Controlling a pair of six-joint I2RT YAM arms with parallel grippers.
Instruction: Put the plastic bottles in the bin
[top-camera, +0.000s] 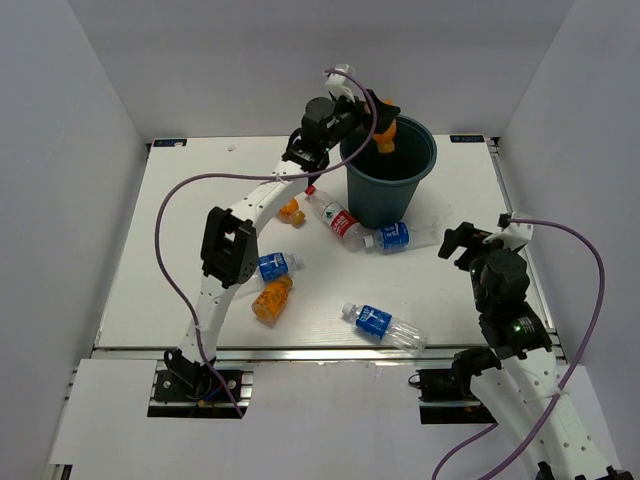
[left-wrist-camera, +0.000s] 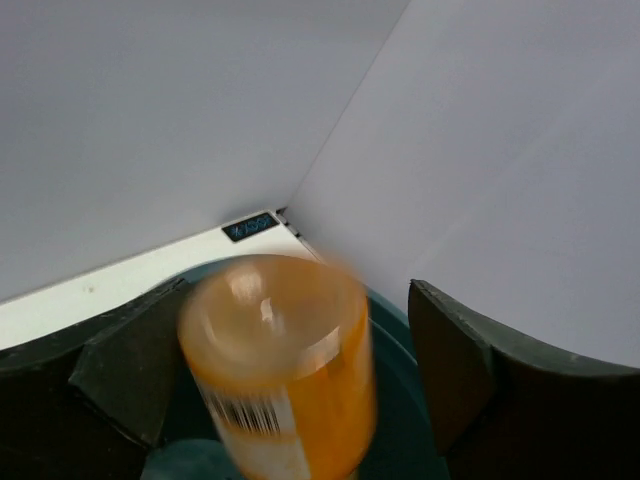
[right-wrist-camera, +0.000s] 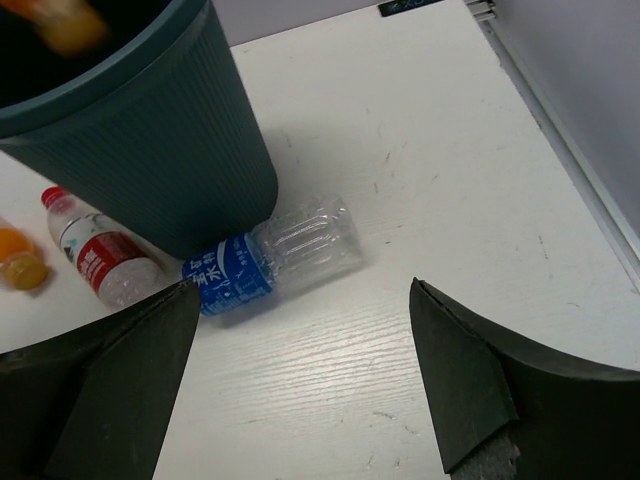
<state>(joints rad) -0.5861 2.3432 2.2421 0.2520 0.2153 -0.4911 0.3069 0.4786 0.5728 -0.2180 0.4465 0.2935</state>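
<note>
My left gripper is over the dark teal bin, jaws spread wide. An orange-filled bottle hangs blurred at the bin's mouth; in the left wrist view this bottle is loose between the fingers, with a gap on the right, and the bin is below. My right gripper is open and empty, high over the table right of the bin. Ahead of it in the right wrist view lie a blue-label bottle against the bin and a red-label bottle.
On the table lie two orange bottles, the red-label bottle, and blue-label bottles. White walls enclose the back and both sides. The left arm's links reach across the left middle.
</note>
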